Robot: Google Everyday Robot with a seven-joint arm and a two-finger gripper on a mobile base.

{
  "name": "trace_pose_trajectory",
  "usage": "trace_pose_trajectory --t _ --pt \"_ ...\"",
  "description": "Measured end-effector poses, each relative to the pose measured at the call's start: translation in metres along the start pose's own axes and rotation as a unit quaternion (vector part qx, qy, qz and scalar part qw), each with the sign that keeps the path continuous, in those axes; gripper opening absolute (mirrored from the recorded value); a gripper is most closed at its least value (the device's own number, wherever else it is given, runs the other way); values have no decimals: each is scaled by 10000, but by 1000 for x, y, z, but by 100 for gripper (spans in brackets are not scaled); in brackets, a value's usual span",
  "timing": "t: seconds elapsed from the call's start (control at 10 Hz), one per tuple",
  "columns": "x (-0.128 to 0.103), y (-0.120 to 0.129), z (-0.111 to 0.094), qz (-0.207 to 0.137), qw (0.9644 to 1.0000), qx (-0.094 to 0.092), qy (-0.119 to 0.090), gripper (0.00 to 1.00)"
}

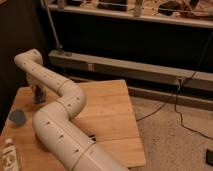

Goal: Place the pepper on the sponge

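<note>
My white arm reaches from the bottom of the camera view up to the far left of the wooden table (pixel 107 112). The gripper (pixel 38 93) hangs there pointing down, just over a small blue-grey patch that looks like the sponge (pixel 40 100). It touches or almost touches that patch. The pepper does not show; the gripper and wrist cover that spot.
A round dark blue object (pixel 17 116) lies on the table's left edge, nearer than the gripper. A white bottle (pixel 10 154) lies at the front left corner. Behind the table runs a metal rail (pixel 135 70), and cables (pixel 175 107) cross the floor to the right.
</note>
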Motion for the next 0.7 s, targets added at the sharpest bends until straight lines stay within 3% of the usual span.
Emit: trace_pose_trajectory --t 0.2,0.7 --pt "1 0 6 -45 10000 75 -18 14" --pt "-5 2 9 -75 9997 150 -162 72"
